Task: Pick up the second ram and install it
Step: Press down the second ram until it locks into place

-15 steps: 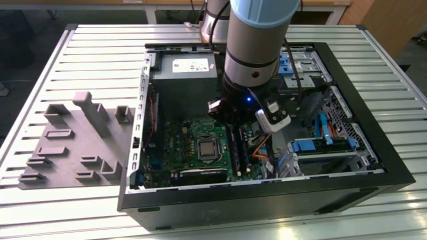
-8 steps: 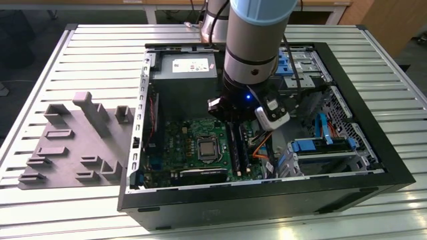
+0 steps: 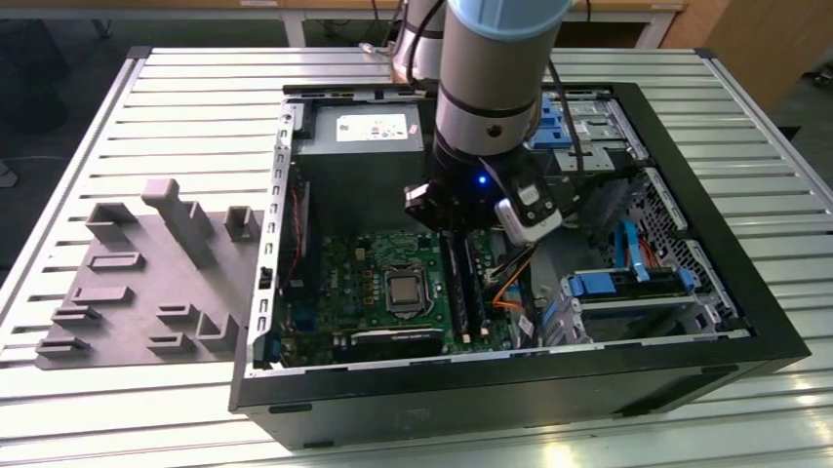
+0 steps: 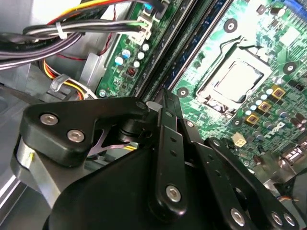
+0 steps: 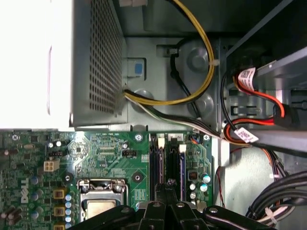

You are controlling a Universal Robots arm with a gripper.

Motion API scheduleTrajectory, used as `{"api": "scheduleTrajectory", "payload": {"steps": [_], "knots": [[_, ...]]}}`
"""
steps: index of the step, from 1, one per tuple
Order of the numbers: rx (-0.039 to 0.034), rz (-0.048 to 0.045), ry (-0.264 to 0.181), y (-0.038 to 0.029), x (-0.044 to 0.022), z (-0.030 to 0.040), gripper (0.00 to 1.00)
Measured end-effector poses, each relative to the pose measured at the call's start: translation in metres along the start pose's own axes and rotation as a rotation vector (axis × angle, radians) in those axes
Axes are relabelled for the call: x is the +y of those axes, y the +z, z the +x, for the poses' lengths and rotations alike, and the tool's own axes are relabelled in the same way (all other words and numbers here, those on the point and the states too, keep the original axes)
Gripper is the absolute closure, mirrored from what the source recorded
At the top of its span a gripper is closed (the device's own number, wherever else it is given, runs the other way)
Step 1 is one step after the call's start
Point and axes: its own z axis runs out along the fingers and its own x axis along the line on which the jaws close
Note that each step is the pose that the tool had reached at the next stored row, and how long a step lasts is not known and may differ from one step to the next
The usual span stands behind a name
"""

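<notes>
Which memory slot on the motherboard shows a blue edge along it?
The memory slot farthest from the processor socket, right beside the round capacitors, in the first wrist view. The other slots look plain black.

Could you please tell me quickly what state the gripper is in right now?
Gripper: jaws look shut, down over the memory slots on the motherboard; whether they hold the second ram cannot be told.

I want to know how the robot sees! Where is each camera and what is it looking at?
Exterior view: off the arm, above, looking down at the open computer case; the arm and gripper show.
First wrist view: on the arm, facing the motherboard and slots; gripper links show.
Second wrist view: on the arm, close behind the gripper.
All share the motherboard.
</notes>
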Motion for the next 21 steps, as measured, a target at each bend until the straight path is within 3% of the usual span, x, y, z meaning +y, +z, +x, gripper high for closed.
{"api": "scheduleTrajectory", "payload": {"steps": [11, 17, 21], "knots": [[0.0000, 0.0000, 0.000, 0.0005, 0.0109, 0.0001, 0.89], [0.0000, -0.0004, 0.000, 0.0006, 0.0111, 0.0002, 0.89], [0.0000, -0.0005, 0.000, 0.0041, 0.0110, 0.0002, 0.89]]}}
